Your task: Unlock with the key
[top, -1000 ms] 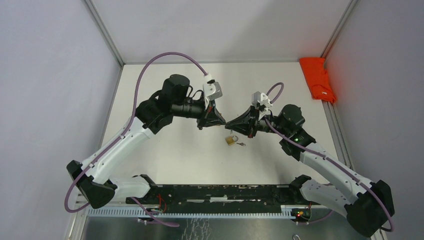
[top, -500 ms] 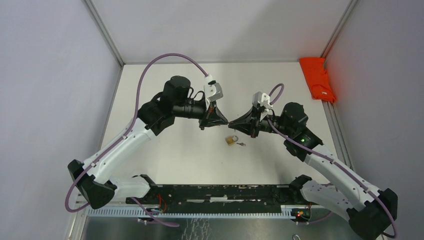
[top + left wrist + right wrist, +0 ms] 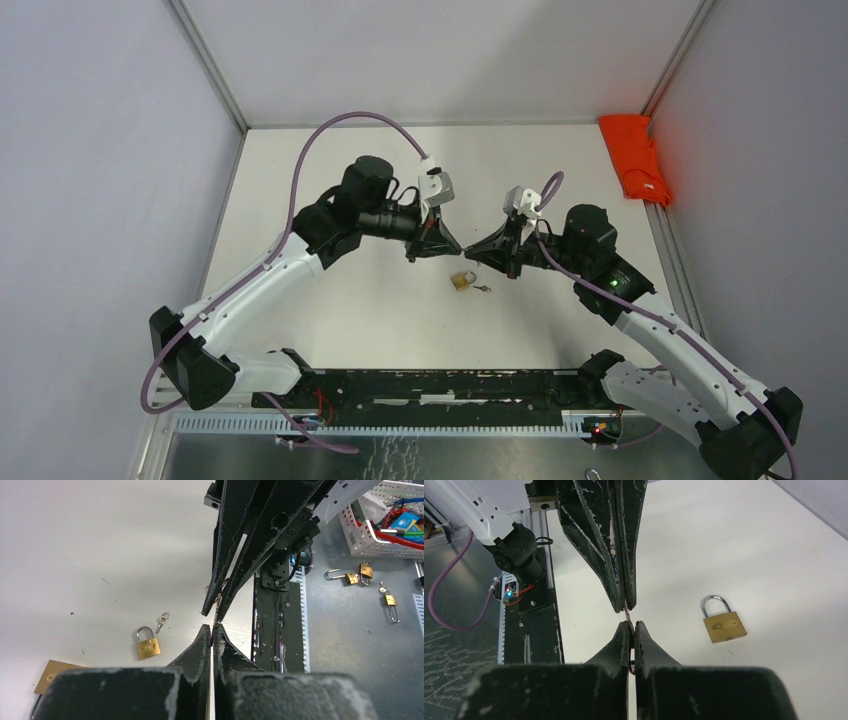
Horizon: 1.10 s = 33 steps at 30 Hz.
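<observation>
My left gripper and right gripper meet tip to tip above the white table. Both are shut. A thin metal key, seen edge-on, bridges the two sets of tips; in the right wrist view its ring sits between my right gripper's jaws and its blade runs into the left gripper's tips. The left wrist view shows the same key between the right gripper and my left gripper. A brass padlock lies flat below them, shackle closed.
A second small key lies beside the padlock. An orange object sits at the far right edge. Off the table's near edge are a white basket of cables and spare padlocks. A second, larger brass padlock lies near the padlock.
Both arms have shifted slightly right, the grippers staying tip to tip with the key between them. The padlock and loose key have not moved.
</observation>
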{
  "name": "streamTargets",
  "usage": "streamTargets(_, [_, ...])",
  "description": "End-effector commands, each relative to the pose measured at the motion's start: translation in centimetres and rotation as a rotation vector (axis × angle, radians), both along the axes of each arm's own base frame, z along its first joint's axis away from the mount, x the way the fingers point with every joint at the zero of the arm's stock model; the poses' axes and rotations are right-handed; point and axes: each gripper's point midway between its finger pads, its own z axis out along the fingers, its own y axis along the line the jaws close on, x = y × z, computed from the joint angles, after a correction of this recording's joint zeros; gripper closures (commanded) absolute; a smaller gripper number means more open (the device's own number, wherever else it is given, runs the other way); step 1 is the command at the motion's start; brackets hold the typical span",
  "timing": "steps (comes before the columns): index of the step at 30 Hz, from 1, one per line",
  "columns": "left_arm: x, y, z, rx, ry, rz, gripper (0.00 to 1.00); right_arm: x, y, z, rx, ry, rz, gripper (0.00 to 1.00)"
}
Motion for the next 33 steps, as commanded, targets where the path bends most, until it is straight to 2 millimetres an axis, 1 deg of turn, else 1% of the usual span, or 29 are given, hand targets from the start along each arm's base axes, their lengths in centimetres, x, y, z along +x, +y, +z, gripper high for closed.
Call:
streamTargets(1, [-0.9, 0.8, -4.6, 0.131, 0.127, 0.002, 0.98, 0.4, -0.7, 9.6, 0.166, -0.283, -0.048, 1.0])
streamTargets(3, [-0.6, 0.8, -4.1, 0.126, 0.108, 0.016, 0.98, 0.7, -0.7, 9.3, 0.16, -0.275, -0.058, 1.0])
streamTargets(4, [-0.3, 0.9, -3.8, 0.127, 0.096, 0.033, 0.96, 0.8, -0.7, 9.0, 0.15, -0.274, -0.064, 1.0])
streamTargets(5, [0.1, 1.0, -3.6, 0.13, 0.083, 0.054, 0.92, 1.1, -0.8, 8.6, 0.137, -0.271, -0.079, 1.0])
streamTargets(9, [2.2, 2.0, -2.3, 0.133, 0.04, 0.173, 0.71, 2.8, -1.6, 6.2, 0.049, -0.252, -0.162, 1.0])
streamTargets(10, [2.8, 2.3, -1.9, 0.128, 0.037, 0.211, 0.67, 3.2, -1.7, 5.6, 0.035, -0.241, -0.176, 1.0])
streamTargets(14, [5.8, 3.7, -1.5, 0.117, 0.094, 0.357, 0.6, 4.1, -2.5, 4.2, 0.018, -0.214, -0.252, 1.0])
streamTargets(16, [7.4, 4.2, -2.2, 0.127, 0.162, 0.43, 0.59, 4.7, -3.0, 3.7, 0.003, -0.199, -0.299, 1.0])
streamTargets(18, [9.2, 4.8, -4.0, 0.162, 0.231, 0.502, 0.59, 6.0, -3.8, 3.1, -0.017, -0.176, -0.384, 1.0])
streamTargets(19, [10.2, 5.1, -5.4, 0.191, 0.27, 0.546, 0.6, 6.4, -4.1, 2.5, -0.038, -0.159, -0.411, 1.0])
streamTargets(20, [11.0, 5.4, -6.8, 0.218, 0.316, 0.577, 0.64, 7.0, -4.6, 1.9, -0.055, -0.137, -0.453, 1.0])
streamTargets(23, [12.4, 4.9, -10.7, 0.285, 0.44, 0.613, 0.73, 8.1, -5.1, 0.3, -0.082, -0.095, -0.505, 1.0])
streamTargets(25, [13.3, 4.4, -13.0, 0.317, 0.507, 0.644, 0.74, 8.6, -5.4, -1.0, -0.094, -0.072, -0.521, 1.0])
streamTargets(28, [14.7, 5.0, -16.5, 0.4, 0.548, 0.734, 0.7, 8.7, -5.7, -2.5, -0.09, -0.017, -0.526, 1.0])
streamTargets(30, [15.4, 5.4, -18.3, 0.451, 0.56, 0.776, 0.61, 8.9, -6.1, -2.4, -0.068, -0.022, -0.533, 1.0])
streamTargets(32, [16.1, 5.5, -19.6, 0.483, 0.567, 0.803, 0.51, 8.9, -6.2, -2.4, -0.06, -0.019, -0.524, 1.0])
streamTargets(33, [16.5, 5.5, -20.2, 0.499, 0.567, 0.817, 0.47, 9.0, -6.2, -2.5, -0.059, -0.016, -0.523, 1.0])
